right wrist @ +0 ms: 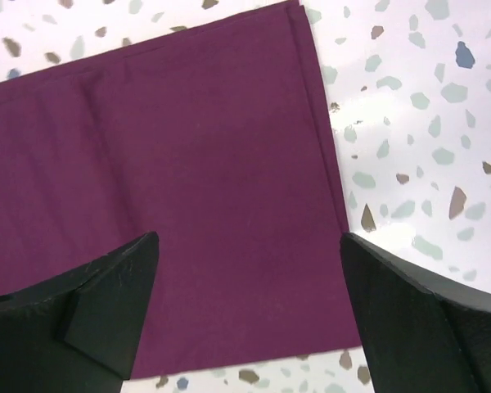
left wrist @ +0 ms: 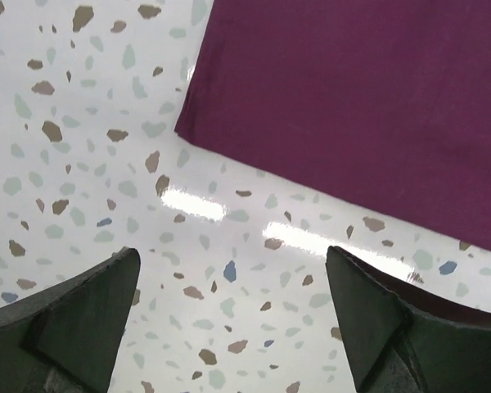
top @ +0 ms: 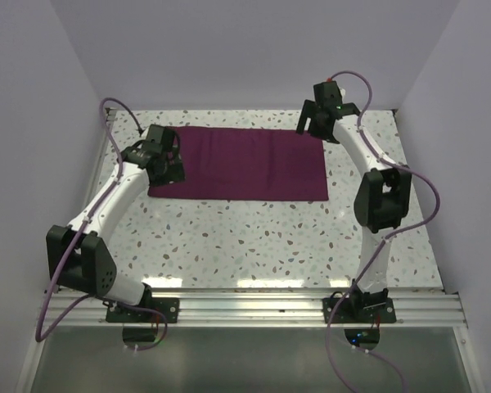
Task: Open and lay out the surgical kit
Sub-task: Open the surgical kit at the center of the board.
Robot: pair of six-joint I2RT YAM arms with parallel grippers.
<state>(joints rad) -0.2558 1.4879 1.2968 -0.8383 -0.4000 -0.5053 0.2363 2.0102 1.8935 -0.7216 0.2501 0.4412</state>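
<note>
The dark purple cloth wrap lies flat as a folded rectangle at the back of the table. The steel tray and the instruments are hidden or out of view. My left gripper is open and empty at the wrap's left end; in the left wrist view its tips hang over bare table beside a corner of the cloth. My right gripper is open and empty above the wrap's far right corner; in the right wrist view it spans the cloth near its folded edge.
The speckled terrazzo tabletop runs from the wrap to the near edge. White walls close the left, back and right sides. The arm bases sit on an aluminium rail at the front.
</note>
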